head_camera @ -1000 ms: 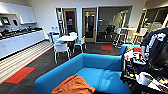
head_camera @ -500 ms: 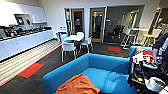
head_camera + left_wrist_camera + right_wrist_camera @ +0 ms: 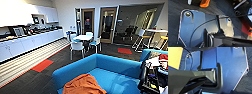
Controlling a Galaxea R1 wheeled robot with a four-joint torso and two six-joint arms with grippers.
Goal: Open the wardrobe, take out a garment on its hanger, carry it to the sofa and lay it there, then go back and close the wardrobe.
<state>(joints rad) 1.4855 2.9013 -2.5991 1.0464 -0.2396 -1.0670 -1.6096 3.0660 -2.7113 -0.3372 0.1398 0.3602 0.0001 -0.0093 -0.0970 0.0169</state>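
Dark wrist plate (image 3: 193,28), corner screws, thin black cable (image 3: 209,21)

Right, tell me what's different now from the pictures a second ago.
The head camera has swung left: the whole scene slides right in the picture, bringing more of the white counter into sight. That is the camera's turn, not the things moving. The orange garment lies crumpled on the blue sofa seat as before, and the small white table with its chairs stands where it was.
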